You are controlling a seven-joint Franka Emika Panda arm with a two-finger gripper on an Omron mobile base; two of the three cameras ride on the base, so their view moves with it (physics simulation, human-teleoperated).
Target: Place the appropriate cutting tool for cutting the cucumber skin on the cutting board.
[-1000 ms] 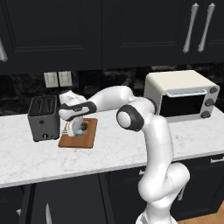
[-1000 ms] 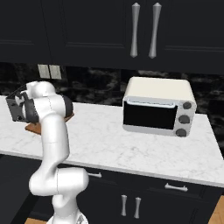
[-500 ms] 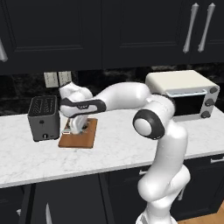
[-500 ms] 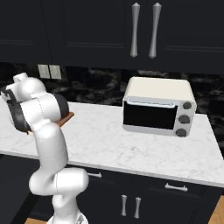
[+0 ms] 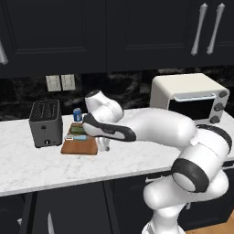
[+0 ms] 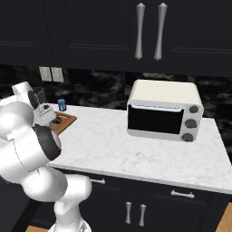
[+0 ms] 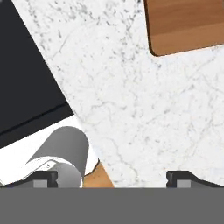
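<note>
The brown cutting board (image 5: 81, 146) lies on the marble counter beside the toaster. At its far end rests the dark green cucumber (image 5: 77, 130). Just in front of it lies the cutting tool (image 5: 77, 137), a small peeler with a light-blue handle, free of the gripper. My gripper (image 5: 104, 147) points down at the counter just right of the board. In the hand view my gripper (image 7: 113, 177) is open, with bare marble between its fingertips (image 7: 43, 177) and a corner of the cutting board (image 7: 188, 26) at the top right. From the right, the cutting board (image 6: 65, 122) shows past my arm.
A dark toaster (image 5: 45, 123) stands left of the board and a small blue can (image 5: 77, 114) behind it. A white toaster oven (image 5: 189, 98) sits at the far right. The counter's front edge runs close below the board.
My hand has moved from above the board to the counter at its right side, and the elbow has swung forward. The jaws have widened a little. The peeler stays on the board.
</note>
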